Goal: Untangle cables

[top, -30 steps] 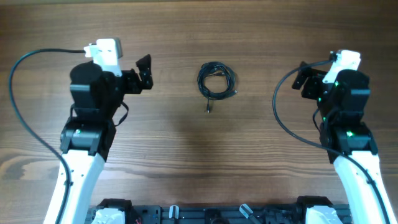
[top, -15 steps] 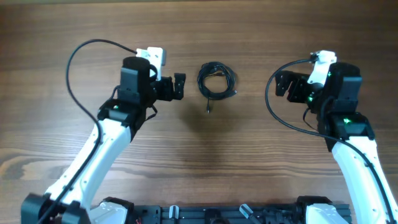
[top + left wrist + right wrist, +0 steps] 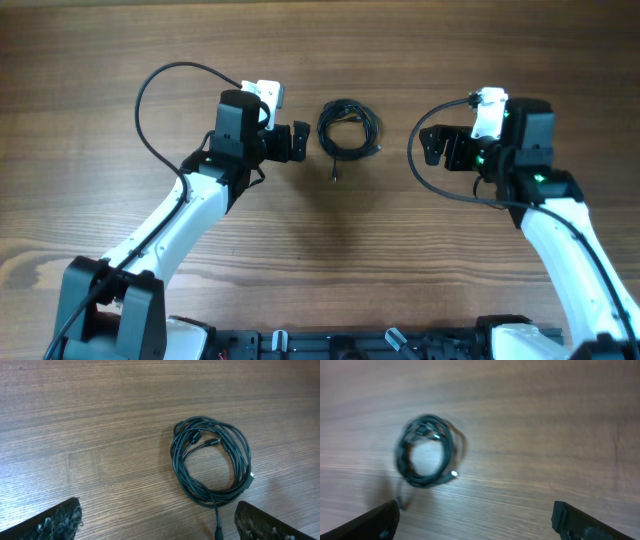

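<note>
The cables (image 3: 348, 129) lie as one small coil of thin black wires on the wooden table, with one loose end trailing toward the front. The coil shows sharply in the left wrist view (image 3: 210, 461) and blurred in the right wrist view (image 3: 425, 451). My left gripper (image 3: 300, 141) is open and empty, just left of the coil and apart from it. My right gripper (image 3: 436, 147) is open and empty, a short way to the right of the coil. In both wrist views only the fingertips show at the bottom corners.
The thick black arm cables loop beside each arm, one at the left (image 3: 160, 90) and one at the right (image 3: 425, 175). The wooden table (image 3: 330, 250) surrounds the coil. A dark rail (image 3: 340, 345) runs along the front edge.
Both arms have swung inward toward the coil. The left gripper moved right to sit close beside it. The right gripper moved left. The coil has not moved.
</note>
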`<control>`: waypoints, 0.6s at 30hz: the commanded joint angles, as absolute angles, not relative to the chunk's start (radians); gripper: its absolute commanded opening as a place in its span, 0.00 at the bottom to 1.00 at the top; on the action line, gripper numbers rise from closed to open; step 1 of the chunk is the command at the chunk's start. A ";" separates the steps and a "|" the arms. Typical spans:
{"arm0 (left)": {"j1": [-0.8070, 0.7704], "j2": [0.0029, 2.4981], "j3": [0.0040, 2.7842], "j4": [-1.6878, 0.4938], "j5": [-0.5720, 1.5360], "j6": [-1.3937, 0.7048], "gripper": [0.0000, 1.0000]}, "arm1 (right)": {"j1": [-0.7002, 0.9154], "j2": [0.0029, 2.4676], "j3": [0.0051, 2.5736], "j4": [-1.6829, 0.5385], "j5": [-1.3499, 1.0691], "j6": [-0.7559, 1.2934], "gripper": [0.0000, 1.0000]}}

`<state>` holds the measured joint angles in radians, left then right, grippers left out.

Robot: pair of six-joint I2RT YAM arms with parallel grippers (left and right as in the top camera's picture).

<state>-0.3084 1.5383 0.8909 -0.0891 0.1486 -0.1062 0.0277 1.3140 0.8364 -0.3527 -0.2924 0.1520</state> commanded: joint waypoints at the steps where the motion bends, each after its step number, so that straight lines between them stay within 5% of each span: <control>1: -0.313 1.541 0.891 -0.078 0.175 -0.083 1.00 | 0.031 1.415 0.884 -0.365 -0.170 0.161 1.00; 18: -0.313 1.806 1.062 -0.036 0.250 -0.051 0.99 | 0.033 1.509 1.148 -0.606 -0.094 0.119 1.00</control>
